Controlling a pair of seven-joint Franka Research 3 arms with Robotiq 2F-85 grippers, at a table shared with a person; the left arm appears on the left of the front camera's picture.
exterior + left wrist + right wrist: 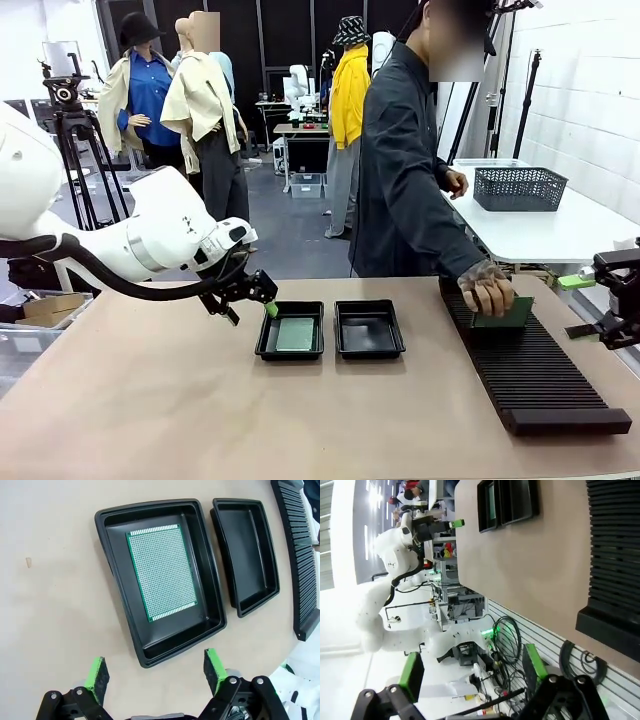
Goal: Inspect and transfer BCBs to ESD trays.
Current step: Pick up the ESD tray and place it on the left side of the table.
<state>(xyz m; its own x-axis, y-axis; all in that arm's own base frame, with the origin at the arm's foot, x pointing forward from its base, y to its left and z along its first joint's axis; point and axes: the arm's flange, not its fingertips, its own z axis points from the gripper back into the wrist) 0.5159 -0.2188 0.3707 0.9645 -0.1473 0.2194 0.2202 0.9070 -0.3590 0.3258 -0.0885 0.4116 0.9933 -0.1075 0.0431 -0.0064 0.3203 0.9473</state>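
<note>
Two black ESD trays sit side by side mid-table. The left tray (262,345) (115,575) holds one green BCB (297,333) (162,572) lying flat. The right tray (369,350) (247,555) has a bare floor. My left gripper (252,305) (156,672) hovers open just off the left tray's near-left rim, holding nothing. A person's hand (488,290) grips another green BCB (508,316) at the far end of the black slotted rack (530,370). My right gripper (585,308) (472,670) stands open past the table's right edge, with nothing between its fingers.
The slotted rack (302,545) (615,555) runs along the table's right side. A dark mesh basket (520,188) rests on the white table behind. The person stands at the far right side, leaning over the rack. Bare tabletop (200,420) lies in front.
</note>
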